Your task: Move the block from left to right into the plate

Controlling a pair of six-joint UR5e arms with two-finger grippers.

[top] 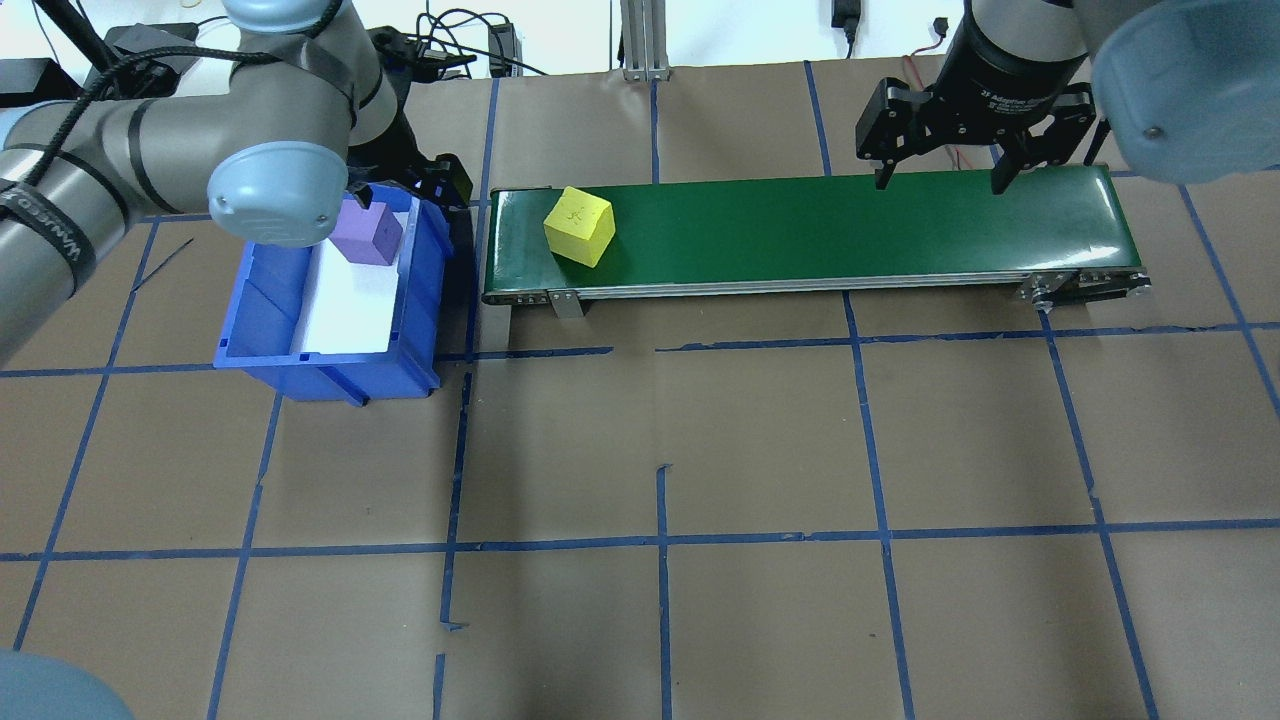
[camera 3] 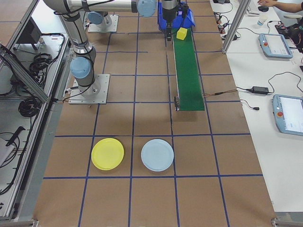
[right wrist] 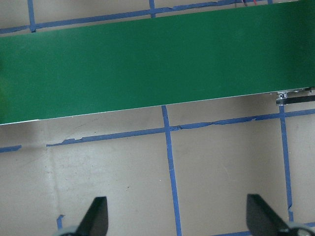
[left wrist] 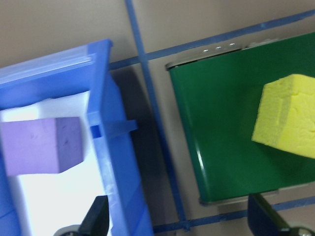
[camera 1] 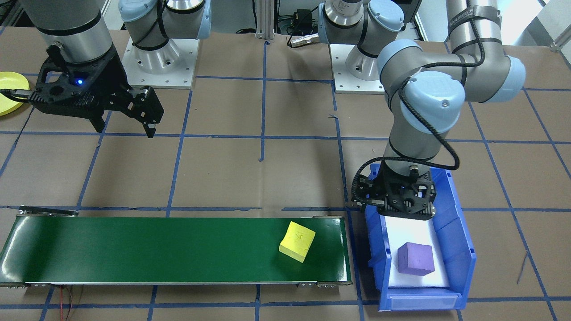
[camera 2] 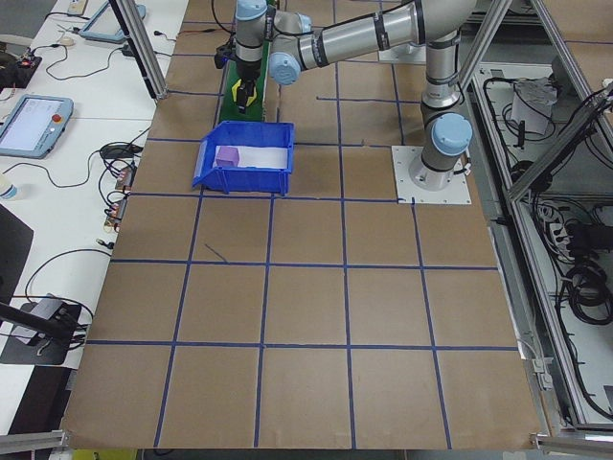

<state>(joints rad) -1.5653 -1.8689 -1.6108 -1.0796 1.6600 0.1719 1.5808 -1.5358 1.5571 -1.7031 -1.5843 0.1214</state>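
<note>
A yellow block (camera 1: 297, 241) lies tilted on the green conveyor belt (camera 1: 156, 249), near the end beside the blue bin (camera 1: 461, 249). A purple block (camera 1: 415, 258) rests on the bin's white lining. My left gripper (left wrist: 179, 221) hangs open over the bin's wall, between the purple block (left wrist: 42, 146) and the yellow block (left wrist: 288, 115), holding nothing. My right gripper (camera 1: 125, 127) is open and empty above the table beside the belt. The yellow plate (camera 3: 107, 153) lies on the table beyond the belt's other end, also showing at the front-facing view's edge (camera 1: 9, 91).
A pale blue plate (camera 3: 157, 154) lies beside the yellow one. The two arm bases (camera 1: 160, 58) stand at the table's back edge. Brown paper with blue tape lines covers the table (top: 660, 450). A person's hand shows at a side bench (camera 3: 270, 4).
</note>
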